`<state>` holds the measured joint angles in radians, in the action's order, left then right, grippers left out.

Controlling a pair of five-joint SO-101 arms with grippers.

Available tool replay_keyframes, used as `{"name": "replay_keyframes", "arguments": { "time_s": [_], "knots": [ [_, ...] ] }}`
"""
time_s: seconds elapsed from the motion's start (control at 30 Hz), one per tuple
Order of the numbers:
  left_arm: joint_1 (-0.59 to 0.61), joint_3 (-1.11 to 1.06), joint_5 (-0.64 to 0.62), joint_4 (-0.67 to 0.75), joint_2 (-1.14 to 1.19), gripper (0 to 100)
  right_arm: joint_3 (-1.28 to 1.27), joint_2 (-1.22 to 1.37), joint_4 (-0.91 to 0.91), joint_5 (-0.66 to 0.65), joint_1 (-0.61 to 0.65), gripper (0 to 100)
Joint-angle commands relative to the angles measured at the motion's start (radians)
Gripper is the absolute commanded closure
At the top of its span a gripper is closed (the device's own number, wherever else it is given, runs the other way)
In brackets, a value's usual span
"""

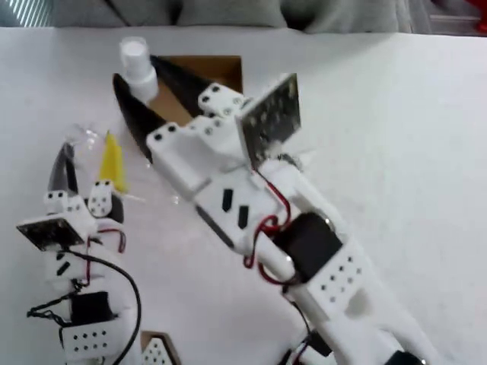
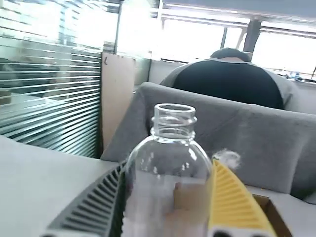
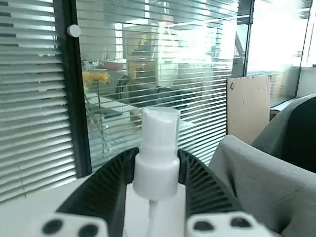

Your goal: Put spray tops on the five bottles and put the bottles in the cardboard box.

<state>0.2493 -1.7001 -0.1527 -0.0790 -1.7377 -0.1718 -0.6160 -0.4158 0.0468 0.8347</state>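
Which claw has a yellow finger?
The left claw, the one gripping the clear open bottle, has one yellow finger. The right claw holds the white spray top between two black fingers.

Bottle (image 2: 168, 148) in left gripper (image 2: 169, 167); spray top (image 3: 157, 168) in right gripper (image 3: 158, 153), behind it, at cardboard box's (image 1: 222, 71) edge

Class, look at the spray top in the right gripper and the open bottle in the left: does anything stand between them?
Nothing visible does. The neck of the bottle is uncovered, and in the high view bare table lies between it and the spray top.
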Motion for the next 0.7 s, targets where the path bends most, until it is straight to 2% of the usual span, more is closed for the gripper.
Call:
{"name": "replay_keyframes", "arguments": {
  "time_s": [0.0, 0.37, 0.67],
  "knots": [
    [-0.101, 0.003, -0.009, -0.002, -0.036, 89, 0.14, 0.073, 0.027, 0.055, 0.002, 98.2],
    [-0.257, 0.003, -0.008, -0.003, -0.036, 89, 0.327, 0.203, 0.027, 0.054, -0.002, 98.2],
    [-0.298, 0.003, -0.008, -0.034, -0.036, 89, 0.348, 0.266, 0.027, 0.06, -0.025, 98.2]
  ]
}}
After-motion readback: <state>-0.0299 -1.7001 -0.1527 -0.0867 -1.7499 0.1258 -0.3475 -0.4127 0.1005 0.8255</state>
